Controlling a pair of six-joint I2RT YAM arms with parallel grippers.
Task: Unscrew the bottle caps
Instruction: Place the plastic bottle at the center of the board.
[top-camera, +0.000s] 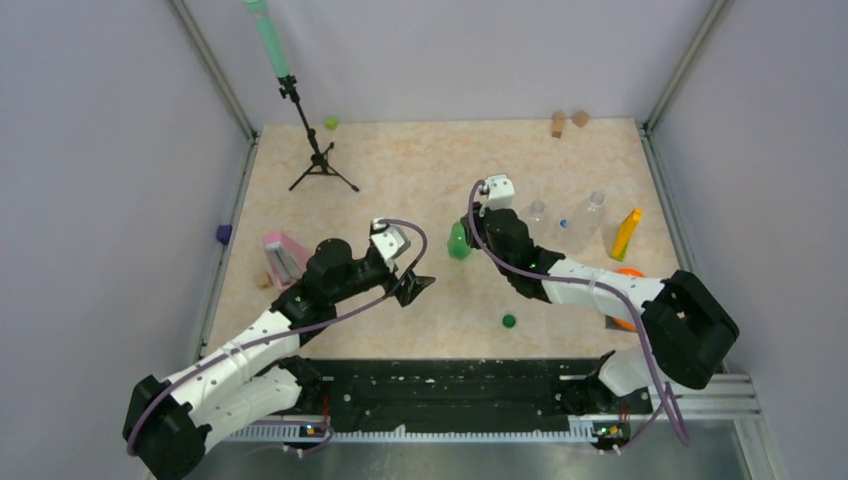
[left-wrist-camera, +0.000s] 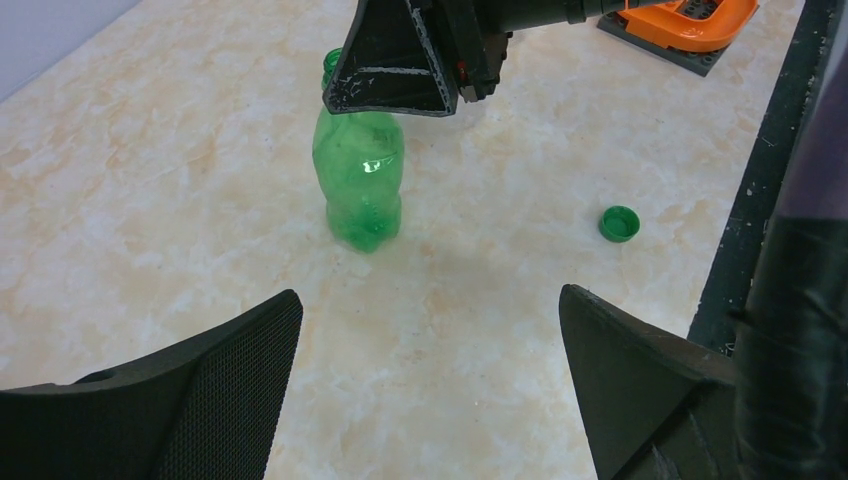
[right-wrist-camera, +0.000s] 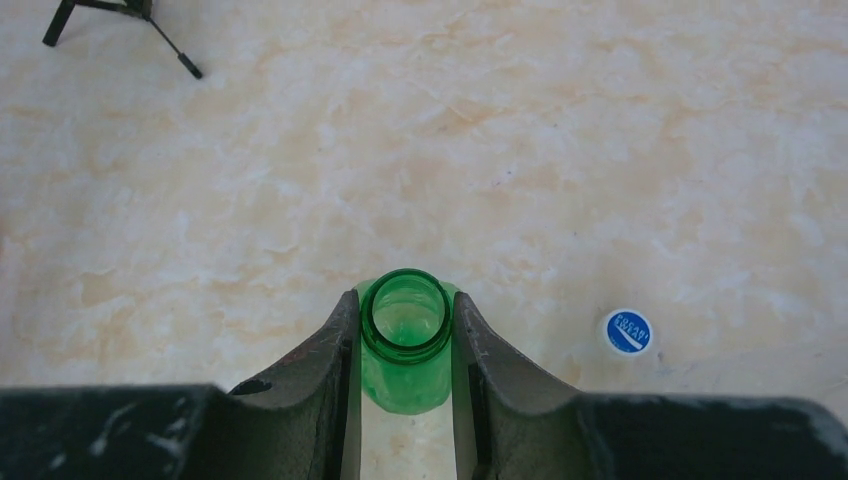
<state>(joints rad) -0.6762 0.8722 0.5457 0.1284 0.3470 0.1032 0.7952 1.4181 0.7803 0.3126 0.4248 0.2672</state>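
Right jaws grip translucent green plastic bottle by neck. Left jaws wide open, round dark green cap on bench.

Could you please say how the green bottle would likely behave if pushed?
The green bottle looks empty, so probably light and easily tipped. Its thin translucent plastic likely dents when squeezed. Once down, the round body would probably roll.
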